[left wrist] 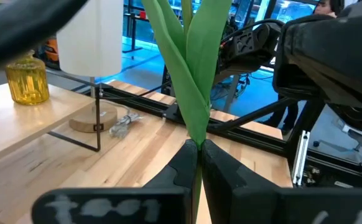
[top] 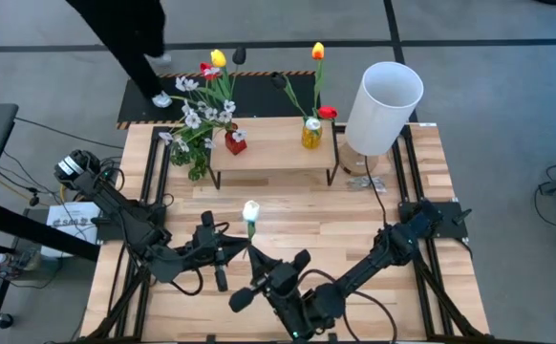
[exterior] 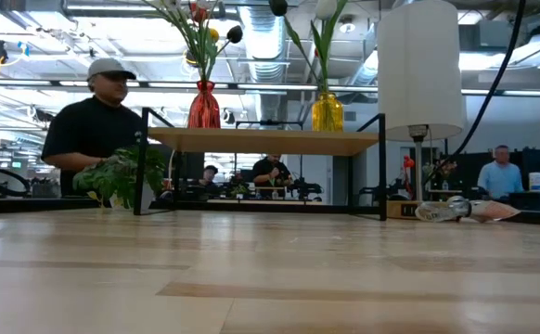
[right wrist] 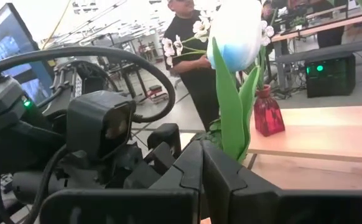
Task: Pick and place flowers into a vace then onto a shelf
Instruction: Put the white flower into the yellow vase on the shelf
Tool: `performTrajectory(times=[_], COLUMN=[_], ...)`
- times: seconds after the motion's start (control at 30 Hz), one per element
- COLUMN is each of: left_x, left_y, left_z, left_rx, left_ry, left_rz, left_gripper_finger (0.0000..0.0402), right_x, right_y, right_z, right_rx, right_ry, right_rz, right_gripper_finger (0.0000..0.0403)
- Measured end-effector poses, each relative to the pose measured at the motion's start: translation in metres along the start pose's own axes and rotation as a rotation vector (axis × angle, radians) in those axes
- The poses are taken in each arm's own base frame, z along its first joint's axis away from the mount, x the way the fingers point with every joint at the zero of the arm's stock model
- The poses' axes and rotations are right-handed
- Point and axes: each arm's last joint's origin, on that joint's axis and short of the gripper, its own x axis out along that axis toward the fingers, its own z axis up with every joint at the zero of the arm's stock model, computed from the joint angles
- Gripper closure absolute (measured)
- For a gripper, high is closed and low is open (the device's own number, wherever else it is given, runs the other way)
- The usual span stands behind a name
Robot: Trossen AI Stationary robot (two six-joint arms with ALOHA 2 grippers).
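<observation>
Evidently, our left gripper point(top: 243, 250) was clamped on the white tulip's point(top: 250, 211) stem at lower centre of the high view; the right gripper point(top: 243, 298), clenched empty, sat just below. We judged a handover next: passing it to the right gripper. Slatted tabletop point(top: 402, 315); a person point(exterior: 98, 121) stood beyond.

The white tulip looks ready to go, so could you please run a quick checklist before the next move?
1. White tulip gripped: ok, left gripper shut on its stem.
2. Right gripper shut, holding nothing visible: ok.
3. Shelf free for placing: ok, bare board between the vases.
4. Red vase and yellow vase upright: ok.
5. Person clear of the table: ok.
</observation>
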Motion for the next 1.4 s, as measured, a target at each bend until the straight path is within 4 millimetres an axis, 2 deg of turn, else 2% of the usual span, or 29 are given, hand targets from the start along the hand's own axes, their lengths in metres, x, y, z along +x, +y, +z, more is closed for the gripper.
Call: performTrajectory(times=[0.2,0.47,0.67,0.9,1.23,1.4], left_x=[0.0,0.0,0.0,-0.001,0.005,0.006], left_y=[0.0,0.0,-0.004,-0.008,-0.008,-0.008], left_z=[0.0,0.0,0.005,0.008,0.012,0.012], left_rx=[0.0,-0.002,-0.056,-0.078,-0.101,-0.096], left_ry=[0.001,0.0,-0.006,-0.006,0.014,0.013], left_rz=[-0.003,-0.003,-0.088,-0.178,-0.308,-0.311], left_gripper_finger=[0.04,0.04,0.04,0.04,0.04,0.04], right_x=[-0.001,-0.023,-0.021,-0.02,-0.019,-0.017], right_y=[-0.004,-0.02,-0.023,-0.023,-0.007,-0.006], right_z=[0.006,0.021,0.023,0.022,0.003,0.001], right_rx=[-0.003,0.102,0.139,0.174,0.147,0.158], right_ry=[0.001,0.017,0.016,0.015,0.013,0.012], right_rz=[0.002,0.043,0.039,0.037,0.036,0.032], right_gripper_finger=[0.0392,0.0301,0.0262,0.0267,0.0286,0.0285])
